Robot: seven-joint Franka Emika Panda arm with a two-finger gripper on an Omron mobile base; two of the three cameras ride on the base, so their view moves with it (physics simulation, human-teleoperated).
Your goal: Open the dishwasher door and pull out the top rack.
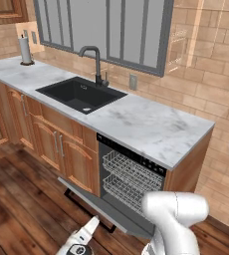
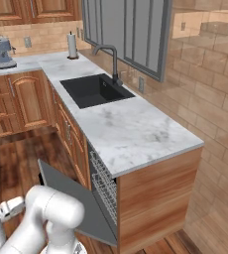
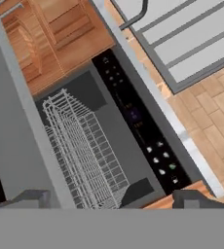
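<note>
**Desk:** Door status?

**Me:** I read the dishwasher door (image 1: 94, 203) as swung down, only about halfway to flat, grey inner face up. Its black bar handle (image 1: 89, 208) hangs under the outer edge, above the wooden floor (image 1: 22, 199). From the right base camera the door (image 2: 69, 196) slopes out from the cabinet beneath the marble counter (image 2: 131, 134).

**Desk:** And the rack?

**Me:** The top rack (image 1: 131, 170) sits inside the cavity, just under the black control strip (image 1: 136, 157), with the lower rack (image 1: 126, 191) below it. On the hand camera I see the top rack (image 3: 84, 146) as wire grid beside the control strip (image 3: 138, 121).

**Desk:** Gripper?

**Me:** The gripper (image 3: 111, 200) has its two fingertips (image 3: 31, 198) well apart at the bottom of the hand view, nothing between them; I call it wide. It points into the open cavity, apart from the rack. The sink (image 1: 81, 93) and faucet (image 1: 94, 62) lie to the left on the counter.
</note>
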